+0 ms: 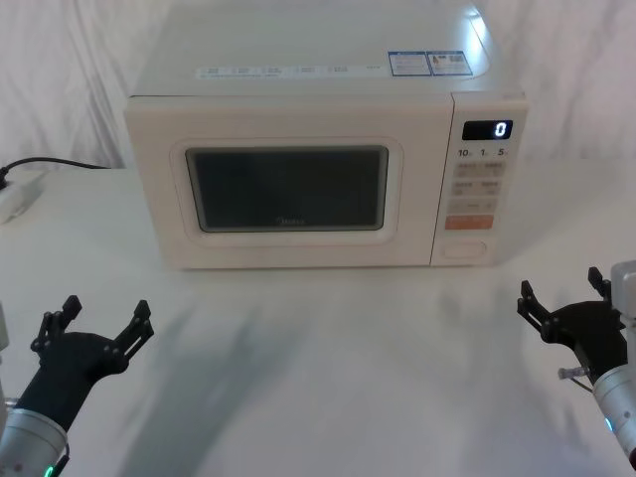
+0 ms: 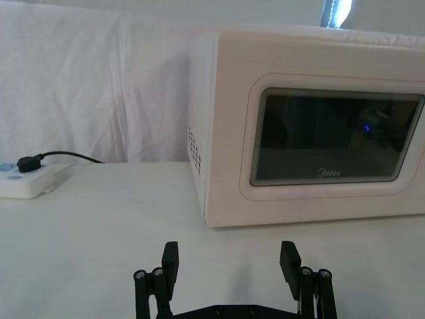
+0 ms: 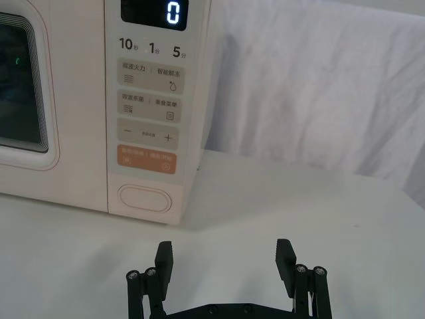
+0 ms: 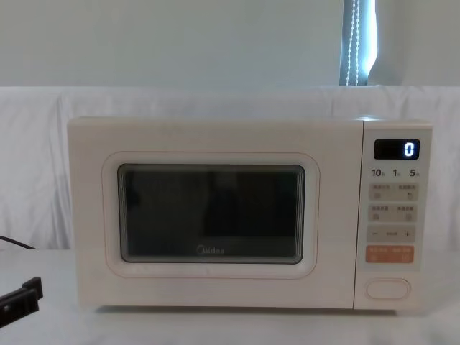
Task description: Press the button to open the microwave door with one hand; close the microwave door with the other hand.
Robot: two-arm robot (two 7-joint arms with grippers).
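Note:
A cream microwave stands at the back of the white table with its door (image 1: 288, 194) (image 2: 332, 139) (image 4: 208, 215) shut flush against the body. The wide oval button (image 1: 465, 250) (image 3: 144, 199) (image 4: 387, 288) sits at the bottom of the control panel, under the orange key. My right gripper (image 1: 566, 298) (image 3: 226, 259) hovers open low at the table's front right, well short of the button. My left gripper (image 1: 94, 323) (image 2: 229, 259) is open at the front left, away from the door; one of its fingers (image 4: 20, 298) shows at the chest view's lower left edge.
A white power strip (image 1: 18, 194) (image 2: 26, 181) with a black cable lies at the far left of the table. White cloth hangs behind the microwave. The panel's display (image 1: 487, 129) reads 0. Bare tabletop stretches between the grippers and the microwave.

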